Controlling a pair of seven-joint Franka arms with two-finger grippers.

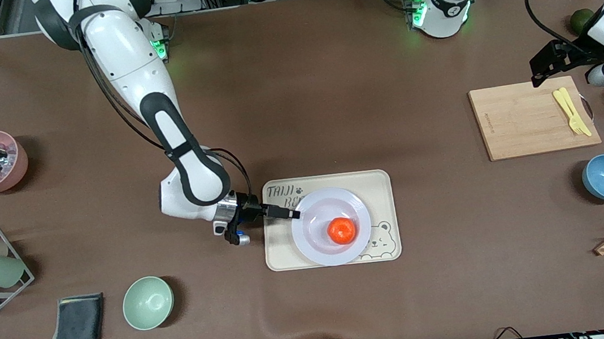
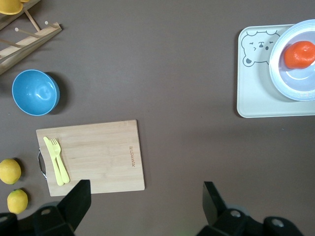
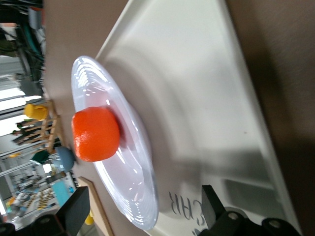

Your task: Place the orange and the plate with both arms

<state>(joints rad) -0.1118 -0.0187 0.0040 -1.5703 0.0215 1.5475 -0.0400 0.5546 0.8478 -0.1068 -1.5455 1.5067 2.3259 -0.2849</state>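
The right gripper [image 1: 294, 213] sits low at the rim of the plate [image 1: 310, 242] on the right arm's side, fingers [image 3: 74, 211] spread apart and holding nothing — seemingly just short of the rim. The orange [image 1: 342, 231] rests in the plate, which lies on a cream tray [image 1: 380, 180] mid-worktop. The left gripper [image 2: 142, 206] waits over a wooden cutting board [image 1: 518, 122] — fingers wide, empty.
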